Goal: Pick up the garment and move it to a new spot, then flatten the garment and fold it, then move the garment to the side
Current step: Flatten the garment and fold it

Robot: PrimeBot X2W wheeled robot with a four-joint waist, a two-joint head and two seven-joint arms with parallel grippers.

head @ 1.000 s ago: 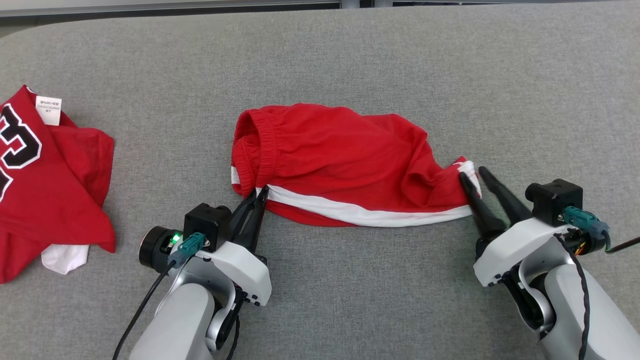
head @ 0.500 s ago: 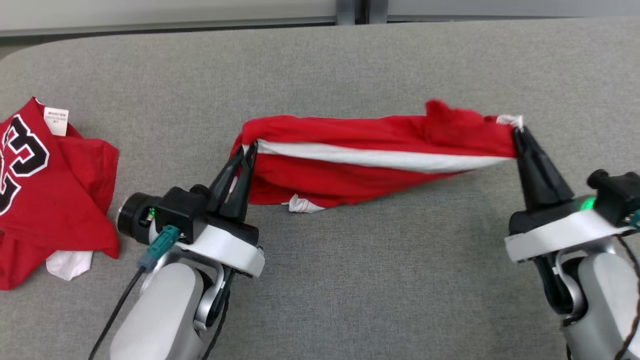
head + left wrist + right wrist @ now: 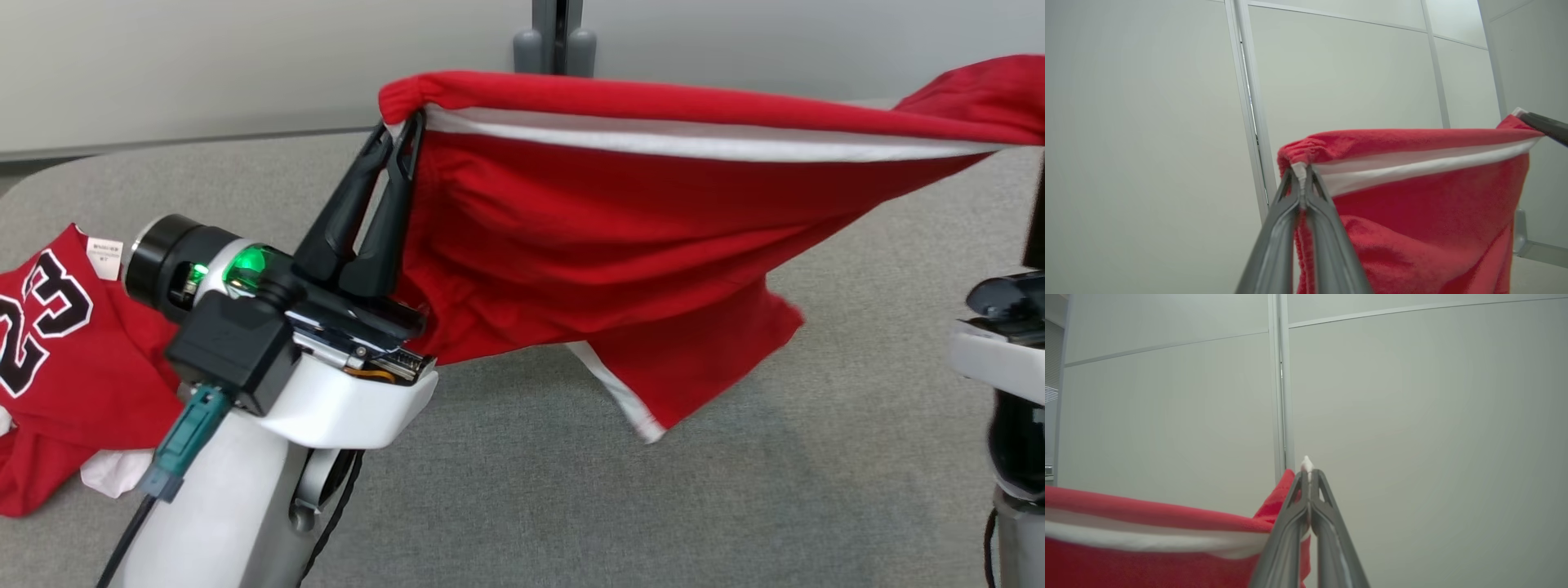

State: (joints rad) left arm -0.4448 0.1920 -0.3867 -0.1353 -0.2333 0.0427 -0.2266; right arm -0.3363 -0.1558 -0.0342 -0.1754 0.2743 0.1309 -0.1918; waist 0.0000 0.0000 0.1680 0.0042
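Observation:
The garment (image 3: 620, 237) is a pair of red shorts with a white side stripe, held up in the air and stretched between both arms above the grey table (image 3: 735, 506). My left gripper (image 3: 406, 122) is shut on its elastic waistband corner, also seen close up in the left wrist view as the left gripper (image 3: 1301, 173) pinching the garment (image 3: 1412, 204). My right gripper (image 3: 1309, 473) is shut on the white-trimmed leg hem of the garment (image 3: 1147, 539). In the head view the right arm's white housing (image 3: 1000, 359) sits at the right edge, its fingertips out of frame. One leg of the shorts hangs down toward the table.
A second red garment, a jersey (image 3: 57, 359) with a black and white number, lies crumpled at the table's left edge. A pale panelled wall (image 3: 245, 65) with a grey post (image 3: 557, 37) stands behind the table.
Both arms have lifted the shorts from the table into the air, pulled taut between them. The right gripper closed on the hem. The head camera has tilted upward.

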